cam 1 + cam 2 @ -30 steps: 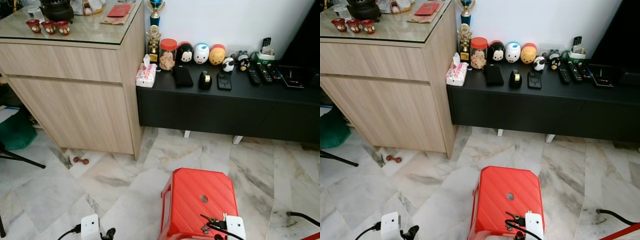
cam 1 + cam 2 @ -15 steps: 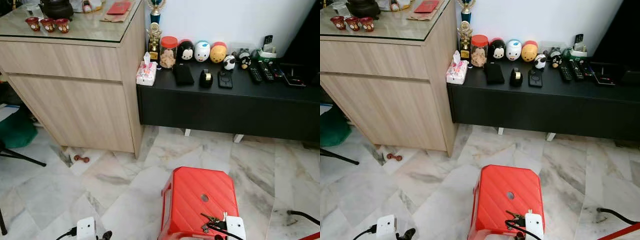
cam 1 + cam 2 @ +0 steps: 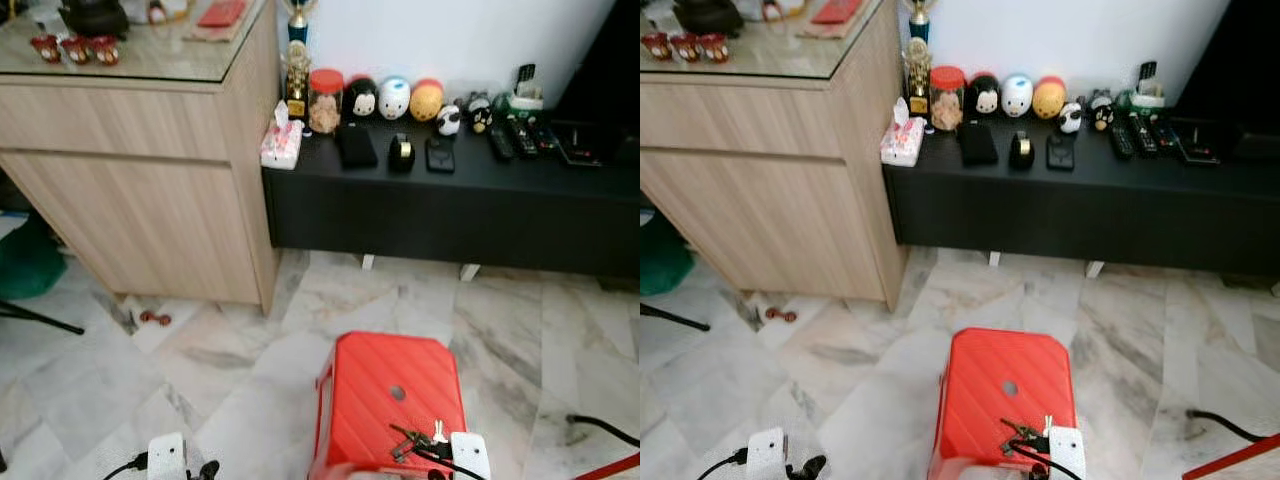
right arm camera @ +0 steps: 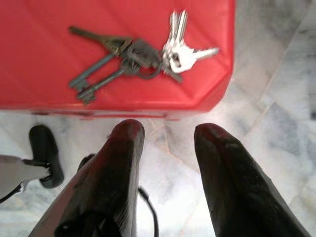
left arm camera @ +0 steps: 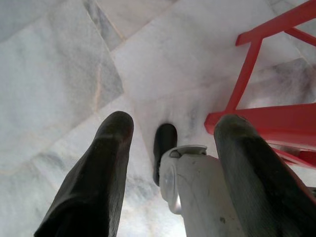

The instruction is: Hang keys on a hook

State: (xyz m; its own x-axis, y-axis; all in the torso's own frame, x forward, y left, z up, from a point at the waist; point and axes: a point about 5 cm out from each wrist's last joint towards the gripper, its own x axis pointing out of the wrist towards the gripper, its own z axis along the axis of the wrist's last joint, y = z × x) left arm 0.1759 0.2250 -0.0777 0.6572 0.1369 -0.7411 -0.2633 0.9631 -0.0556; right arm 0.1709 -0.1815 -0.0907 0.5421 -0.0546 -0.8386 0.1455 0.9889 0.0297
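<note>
1. Keys (image 4: 140, 52) lie on the red stool (image 3: 395, 400), near its front right corner, low in the frame right of centre.
2. Left gripper (image 5: 173, 173) hangs at lower left above the marble floor (image 3: 230, 370), jaws spread, empty.
3. Right gripper (image 4: 165, 148) hovers just short of the stool's edge, jaws spread, apart from the keys.

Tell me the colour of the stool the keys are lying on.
Red; the stool under the keys shows best in the right wrist view.
</note>
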